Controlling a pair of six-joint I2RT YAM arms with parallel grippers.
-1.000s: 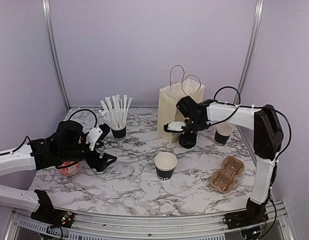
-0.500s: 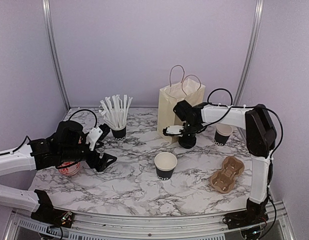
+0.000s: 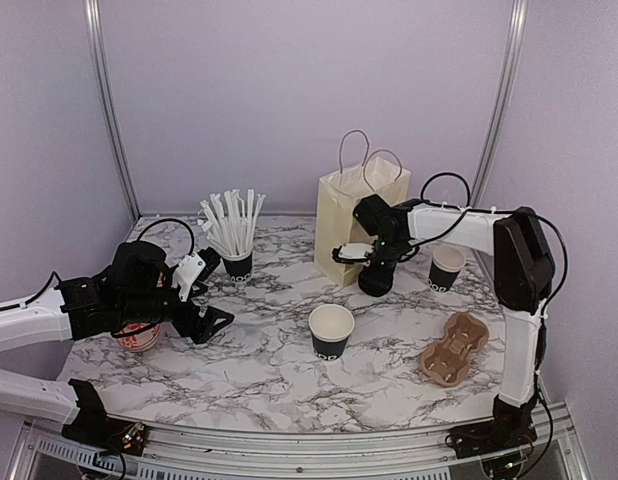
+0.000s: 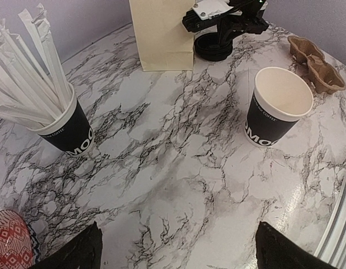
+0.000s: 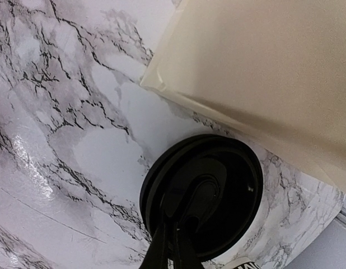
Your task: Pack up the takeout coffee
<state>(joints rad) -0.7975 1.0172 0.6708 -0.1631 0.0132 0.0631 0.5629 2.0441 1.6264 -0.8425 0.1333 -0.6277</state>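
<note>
Right wrist view: right tool clenched atop the stack of black cup lids, on the surface at the paper bag's near side. Left tool released. Grasp step; next, likely lift.

Both arms share one build: black joint housings w/ white tube links btwn.

Left arm: white forearm and a chunky black wrist. A white left cam block sits by the left gripper, whose fingers are black, matte and wedge-shaped. A thin black left cable arcs over the wrist. Left base is black, at the near-left corner of the tabletop.

Right arm: white upper + lower links, a big black elbow, a black right cable in a loop, and a white right cam block. Right gripper is slim and black. Right base is black, at the near-right corner.
</note>
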